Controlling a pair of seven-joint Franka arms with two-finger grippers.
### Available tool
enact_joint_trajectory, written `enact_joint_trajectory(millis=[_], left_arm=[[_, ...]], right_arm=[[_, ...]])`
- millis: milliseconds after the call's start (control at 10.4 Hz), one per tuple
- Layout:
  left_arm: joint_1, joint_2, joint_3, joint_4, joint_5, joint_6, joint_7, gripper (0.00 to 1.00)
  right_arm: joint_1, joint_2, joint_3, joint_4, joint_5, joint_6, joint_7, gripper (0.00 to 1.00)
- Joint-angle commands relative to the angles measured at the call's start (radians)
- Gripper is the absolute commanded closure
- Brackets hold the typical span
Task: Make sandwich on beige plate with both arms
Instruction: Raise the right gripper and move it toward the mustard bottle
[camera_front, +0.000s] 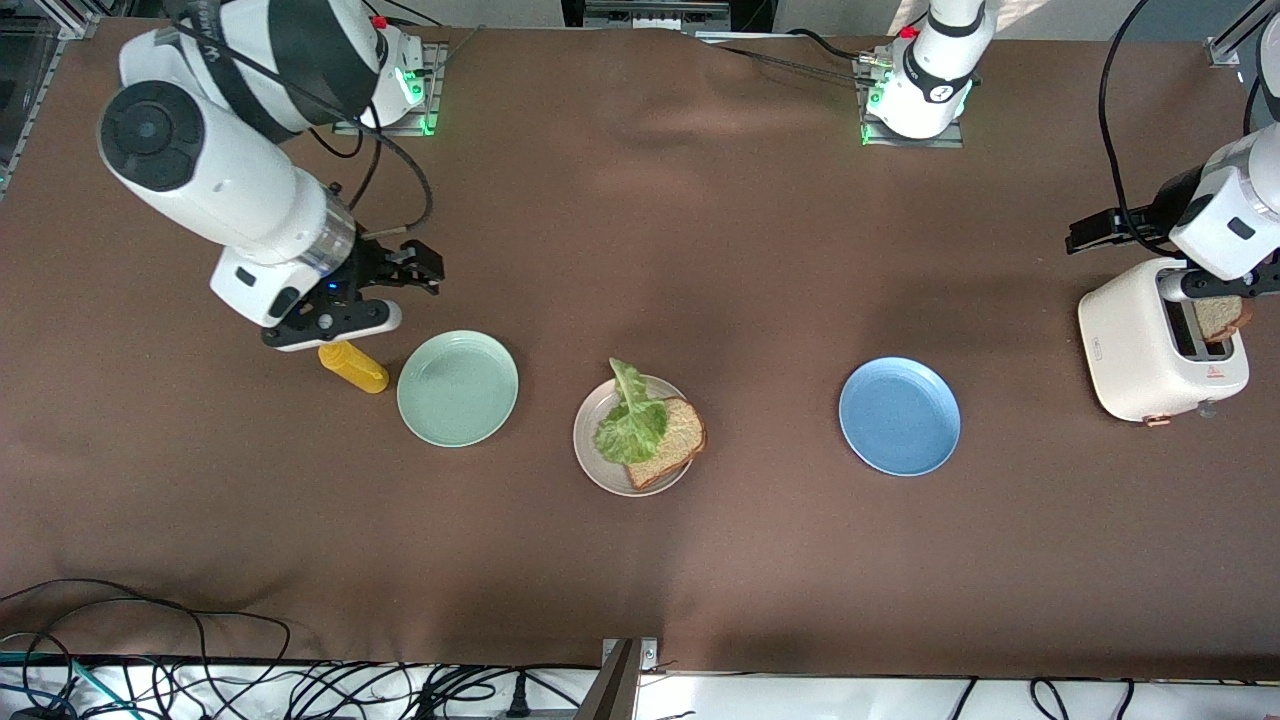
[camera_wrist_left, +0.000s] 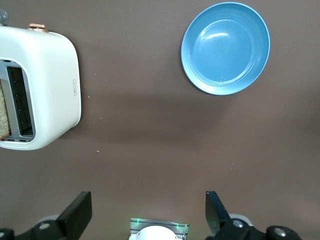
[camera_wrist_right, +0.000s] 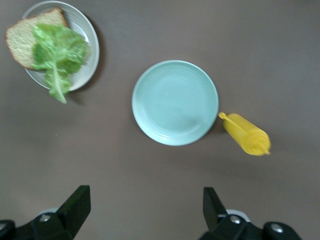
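Right claw (camera_front: 405, 268) moves with jaws spread and empty above the bench (camera_front: 700, 250) by the yellow bottle (camera_front: 353, 367). Mint plate (camera_front: 458, 388) is bare. Beige plate (camera_front: 598, 460), mid-bench, carries one bread slice (camera_front: 678, 440) under lettuce (camera_front: 632, 418): the top slice is missing. Blue plate (camera_front: 899, 416) is bare. Left claw (camera_wrist_left: 150, 216), jaws wide and empty, hovers near the toaster (camera_front: 1140, 350), whose slot holds the second slice (camera_front: 1218, 318), probably its next pick.

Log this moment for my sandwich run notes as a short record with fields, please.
beige plate: one bread slice with lettuce leaf on top
second slice: in the toaster
mint plate: bare
blue plate: bare
yellow bottle: lying beside mint plate
left gripper: open, above the table beside the toaster
right gripper: open, near the bottle
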Motion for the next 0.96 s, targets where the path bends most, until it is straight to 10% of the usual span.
enact_joint_trajectory(millis=[0, 577, 866], left_arm=[[0.012, -0.012, -0.004, -0.009, -0.022, -0.009, 0.026, 0.0], [0.018, -0.012, -0.004, -0.009, -0.022, -0.012, 0.026, 0.0], [0.026, -0.012, -0.004, -0.012, -0.022, -0.012, 0.027, 0.0]], right_arm=[[-0.026, -0.096, -0.077, -0.196, -0.005, 0.025, -0.162, 0.0], [-0.15, -0.053, -0.263, -0.327, 0.014, 0.157, -0.76, 0.0], [-0.221, 0.06, -0.281, -0.324, 0.18, 0.251, -1.094, 0.0]])
